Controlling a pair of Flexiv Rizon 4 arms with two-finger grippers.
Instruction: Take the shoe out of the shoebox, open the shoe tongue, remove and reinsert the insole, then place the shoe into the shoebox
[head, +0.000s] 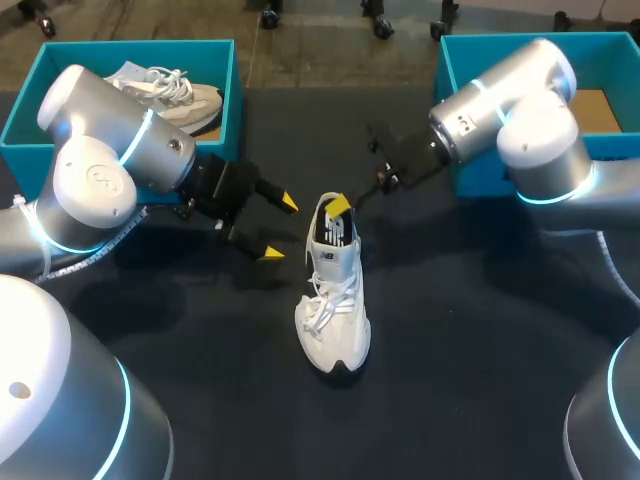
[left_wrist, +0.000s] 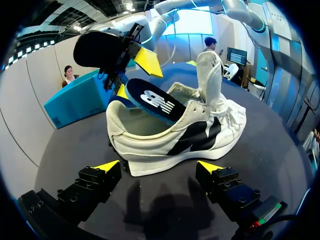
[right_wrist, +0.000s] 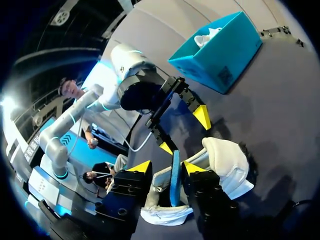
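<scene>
Shoe (head: 335, 300) upright on the worktop (head: 450, 350) between your two arms, toe toward the robot, tongue (left_wrist: 210, 75) lifted. Your right claw (right_wrist: 167, 167) grips the heel end of the insole (left_wrist: 150, 100), which slants up out of the shoe's opening with its front part inside. Your left claw (head: 279, 228) stands open just beside the shoe, both fingers apart from it, holding nothing. The left shoebox (head: 100, 47), behind your left arm, holds a second shoe (head: 170, 90). The right shoebox (head: 445, 80) sits behind your right arm.
</scene>
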